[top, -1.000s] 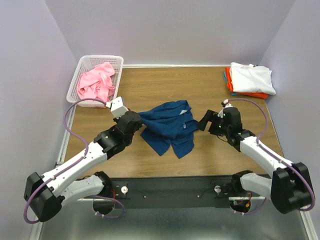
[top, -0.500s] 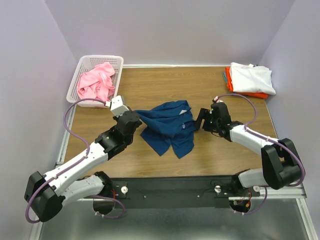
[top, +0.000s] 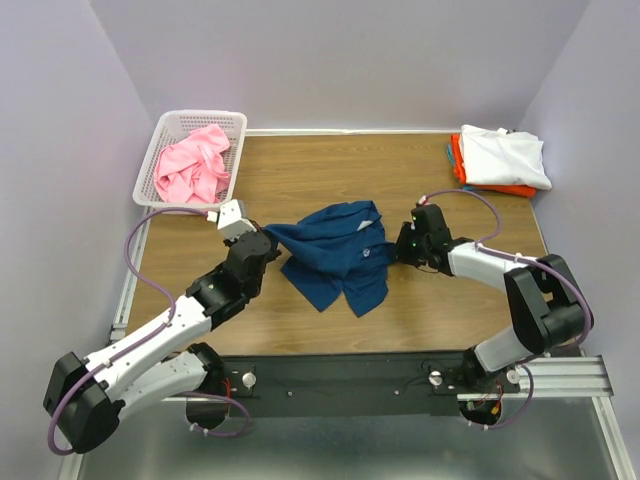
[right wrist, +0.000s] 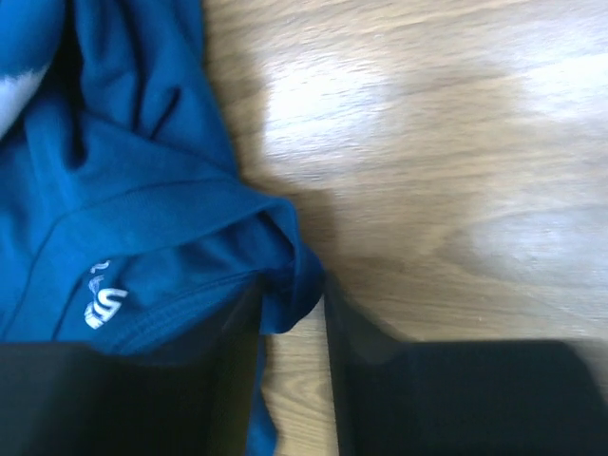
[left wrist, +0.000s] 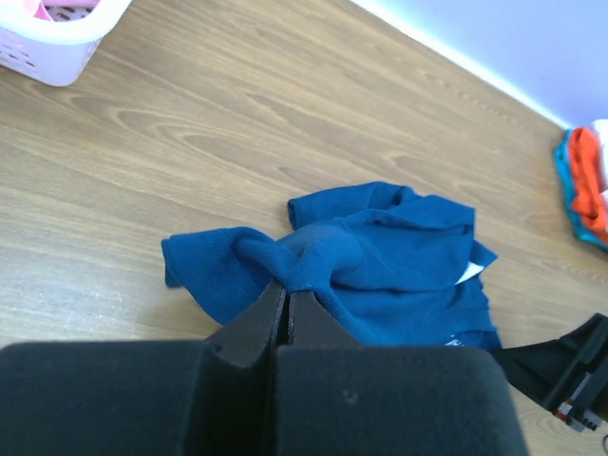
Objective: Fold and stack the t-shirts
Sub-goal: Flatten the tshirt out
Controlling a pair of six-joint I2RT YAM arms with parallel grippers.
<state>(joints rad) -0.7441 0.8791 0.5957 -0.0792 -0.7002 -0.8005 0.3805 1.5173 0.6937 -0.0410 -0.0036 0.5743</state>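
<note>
Wrist views: left gripper point(left wrist: 288, 287) pinches navy tee point(left wrist: 399, 256) edge; right gripper point(right wrist: 293, 302), jaws spread, straddles its hem.

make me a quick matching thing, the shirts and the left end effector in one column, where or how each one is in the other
1. navy t-shirt
2. pink t-shirt
3. white t-shirt
4. left end effector

a. in the basket
b. on top of the orange t-shirt, far right corner
c. shut on navy cloth
d. crumpled on the middle of the table

Pairs: 1-d, 2-a, 3-b, 4-c
</note>
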